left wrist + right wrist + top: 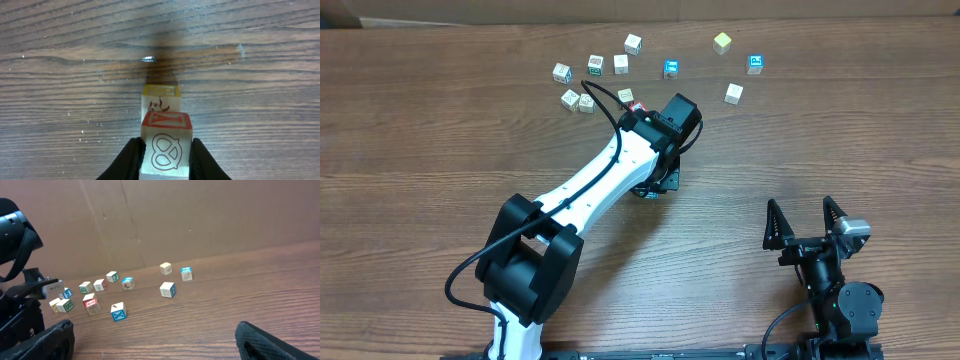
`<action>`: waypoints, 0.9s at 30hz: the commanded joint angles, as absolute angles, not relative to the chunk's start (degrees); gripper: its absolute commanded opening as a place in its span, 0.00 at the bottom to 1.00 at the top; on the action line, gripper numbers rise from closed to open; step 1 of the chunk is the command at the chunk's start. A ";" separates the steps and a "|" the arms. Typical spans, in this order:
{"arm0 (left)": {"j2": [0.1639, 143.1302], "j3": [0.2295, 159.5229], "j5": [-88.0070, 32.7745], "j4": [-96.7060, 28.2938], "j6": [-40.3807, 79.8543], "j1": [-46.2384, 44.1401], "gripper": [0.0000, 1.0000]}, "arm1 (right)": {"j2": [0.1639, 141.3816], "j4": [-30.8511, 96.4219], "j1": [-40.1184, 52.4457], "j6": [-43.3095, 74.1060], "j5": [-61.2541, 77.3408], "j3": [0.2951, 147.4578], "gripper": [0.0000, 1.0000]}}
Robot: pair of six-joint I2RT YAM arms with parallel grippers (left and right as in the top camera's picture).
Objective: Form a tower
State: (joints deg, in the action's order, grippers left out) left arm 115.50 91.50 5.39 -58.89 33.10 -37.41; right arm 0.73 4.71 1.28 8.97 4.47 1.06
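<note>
Our left gripper (pixel 166 150) pinches a red cube (pixel 166 122) right by the tower (pixel 161 102) — one yellow-topped cube, mid-table. Likely light, stiff, slick wood — we grip flat opposite faces. Right gripper (pixel 799 205) gapes empty.

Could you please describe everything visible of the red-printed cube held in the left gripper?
The red-printed cube is small, pale, wooden-looking. One face has a red frame with a letter; the face toward the camera, a red pretzel outline. The left gripper pinches its two sides with black fingers. A yellow-edged cube lies just beyond it; contact is unclear.
</note>
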 commanded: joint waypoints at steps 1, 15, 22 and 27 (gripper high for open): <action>116.51 90.63 6.61 -58.17 32.69 -37.32 0.19 | 0.16 4.45 1.65 8.47 4.16 0.47 1.00; 116.51 90.59 8.34 -57.87 31.64 -37.32 0.21 | 0.16 4.45 1.65 8.49 4.16 0.47 1.00; 116.51 90.56 8.32 -57.04 29.76 -37.32 0.21 | 0.16 4.45 1.65 8.49 4.16 0.47 1.00; 116.51 90.56 8.34 -57.10 29.74 -37.32 0.22 | 0.16 4.45 1.65 8.49 4.16 0.47 1.00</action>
